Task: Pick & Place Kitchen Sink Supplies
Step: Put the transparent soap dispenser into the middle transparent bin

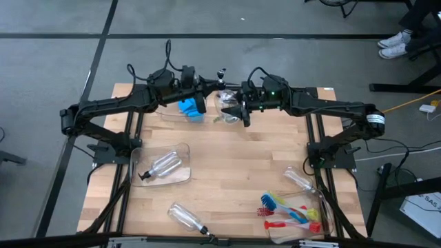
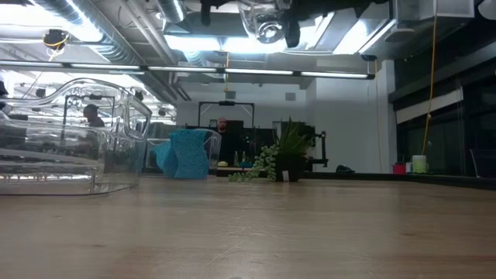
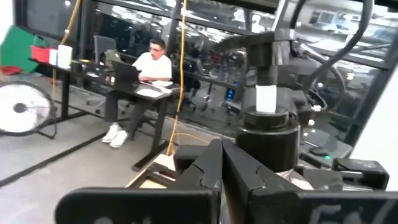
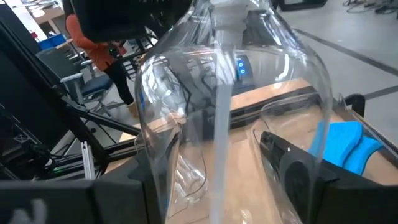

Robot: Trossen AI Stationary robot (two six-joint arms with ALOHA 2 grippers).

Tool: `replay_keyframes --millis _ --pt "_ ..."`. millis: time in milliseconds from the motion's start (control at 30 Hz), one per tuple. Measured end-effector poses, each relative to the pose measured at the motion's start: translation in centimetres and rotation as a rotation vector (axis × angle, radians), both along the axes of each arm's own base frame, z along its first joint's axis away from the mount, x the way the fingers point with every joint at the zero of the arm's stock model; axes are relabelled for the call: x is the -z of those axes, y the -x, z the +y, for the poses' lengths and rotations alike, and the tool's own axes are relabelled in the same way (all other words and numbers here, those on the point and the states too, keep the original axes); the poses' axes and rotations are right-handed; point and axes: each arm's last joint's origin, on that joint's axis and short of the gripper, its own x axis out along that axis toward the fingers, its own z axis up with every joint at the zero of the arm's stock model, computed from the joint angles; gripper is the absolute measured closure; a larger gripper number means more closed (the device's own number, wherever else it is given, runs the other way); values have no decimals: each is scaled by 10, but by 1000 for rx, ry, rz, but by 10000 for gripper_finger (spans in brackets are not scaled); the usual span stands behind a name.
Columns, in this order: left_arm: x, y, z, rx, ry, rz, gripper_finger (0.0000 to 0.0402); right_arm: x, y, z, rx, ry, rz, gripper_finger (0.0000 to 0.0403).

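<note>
My two grippers meet high above the far middle of the table. A clear bottle (image 1: 224, 95) with a black pump top (image 3: 267, 127) hangs upright there, my right gripper (image 1: 238, 110) shut on it. The low view shows its round base (image 2: 267, 28) from below. My left gripper (image 3: 221, 163) is shut, its tips right beside the pump's black collar. Below it stands the blue sponge (image 1: 190, 109). Another bottle (image 1: 164, 165) lies in a clear bin at the near left. One more bottle (image 1: 186, 218) lies on the bare wood. My right gripper holds the bottle's clear body (image 4: 155, 155) between its two fingers (image 4: 297, 169), one on each side. The fingers come level from the table's right. The bottle stands about upright, pump top up, lifted well clear of the table. My left gripper's shut tips are close beside the pump collar (image 3: 268, 144); whether they touch it I cannot tell.
A clear bin (image 1: 180, 153) sits at the near left, and it looms large in the low view (image 2: 70, 139). Red, blue and yellow-green brushes (image 1: 293, 212) and a bottle (image 1: 300, 180) lie at the near right. A person sits at a desk beyond the table (image 3: 149, 68).
</note>
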Motion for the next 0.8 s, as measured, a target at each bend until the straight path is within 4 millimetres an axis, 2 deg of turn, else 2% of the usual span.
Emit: replay_keyframes --millis 600,733,800 --pt "2 -2 -5 -11 23 19 400 4 0 -3 158 -13 43 187" --pt "3 -2 -5 -12 32 21 401 5 1 -5 222 -9 60 187" --pt "1 -2 -8 47 24 13 401 5 2 -8 298 -18 61 187"
